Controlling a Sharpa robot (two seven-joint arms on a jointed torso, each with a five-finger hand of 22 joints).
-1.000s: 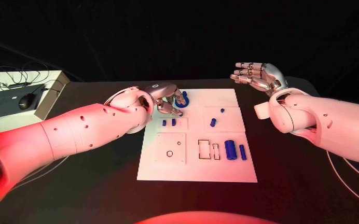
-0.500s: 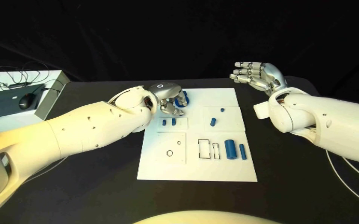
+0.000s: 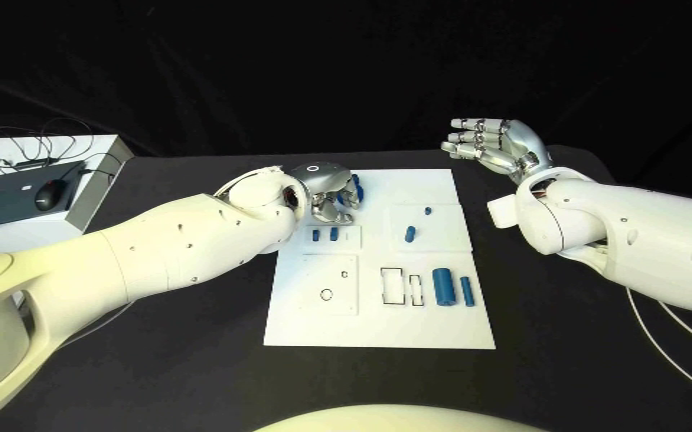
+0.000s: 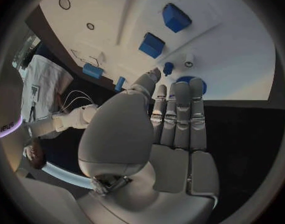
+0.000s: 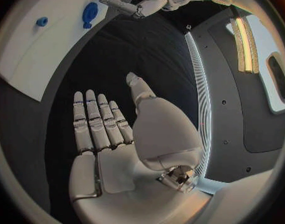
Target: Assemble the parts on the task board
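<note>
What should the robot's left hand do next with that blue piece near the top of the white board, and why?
Probably close the left hand gently on the blue part at the task board's far left corner. In the left wrist view its fingertips reach that part, but the hand is only partly closed and holds nothing. The right hand hovers open, off the board.

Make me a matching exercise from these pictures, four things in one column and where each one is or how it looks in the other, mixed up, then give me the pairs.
Things:
1. left hand
2. right hand
3. task board
4. grey box

Places or states:
A. white plate in the middle of the table
B. raised off the board's far right corner, fingers apart, holding nothing
C. at the table's far left edge, a mouse on top
D. over the board's far left part, by a blue part

Pairs: 1-D, 2-B, 3-A, 4-C
</note>
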